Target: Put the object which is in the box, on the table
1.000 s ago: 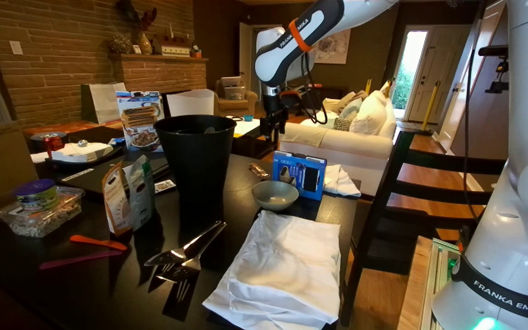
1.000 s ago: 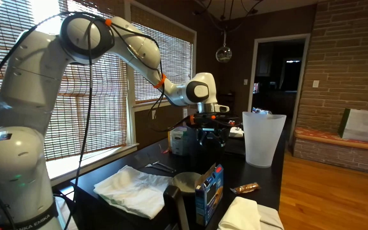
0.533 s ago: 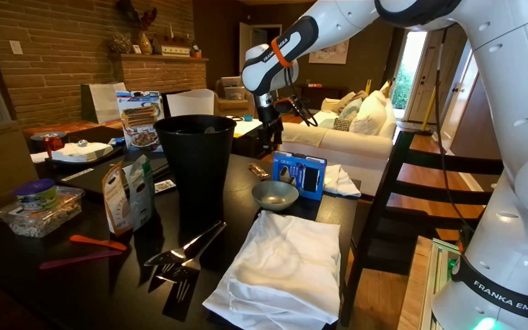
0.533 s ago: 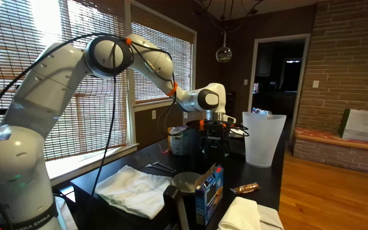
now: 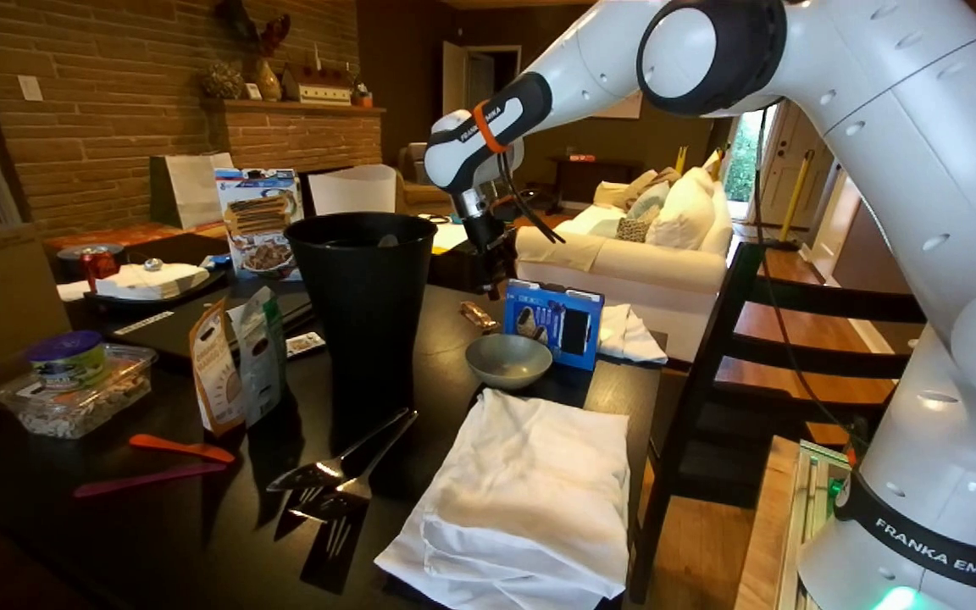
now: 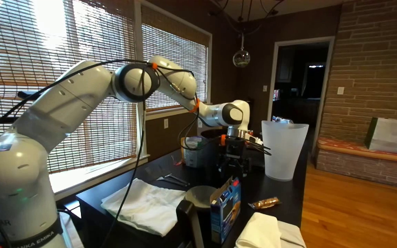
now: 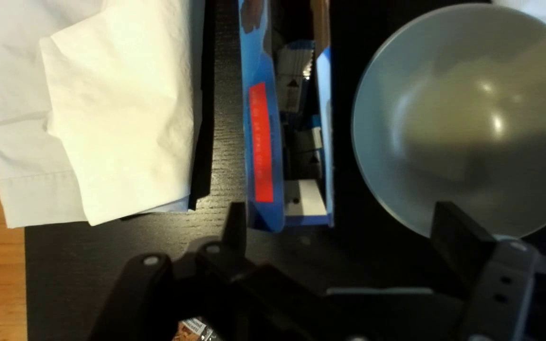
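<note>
The blue box (image 5: 553, 324) stands upright on the dark table (image 5: 242, 551), beside the grey bowl. It is also in the other exterior view (image 6: 225, 215). In the wrist view the box (image 7: 268, 213) is open at the top, and several small packets (image 7: 296, 78) show inside. My gripper (image 7: 349, 232) is open with nothing between its fingers. Its left finger in the wrist view appears near the box's end; the other appears over the bowl's edge. In both exterior views the gripper (image 5: 492, 284) (image 6: 233, 168) is in the air above the table, higher than the box.
The grey bowl (image 7: 467, 118) is close beside the box. A cream cloth (image 7: 126, 109) lies on the box's other side. A wrapped bar (image 6: 264, 203) lies nearby. A tall black bin (image 5: 361, 296), a white cloth (image 5: 530, 491) and a dark chair (image 5: 801, 364) are around.
The arm has stretched out and the gripper has come down toward the table. The box, bowl and other objects have not moved.
</note>
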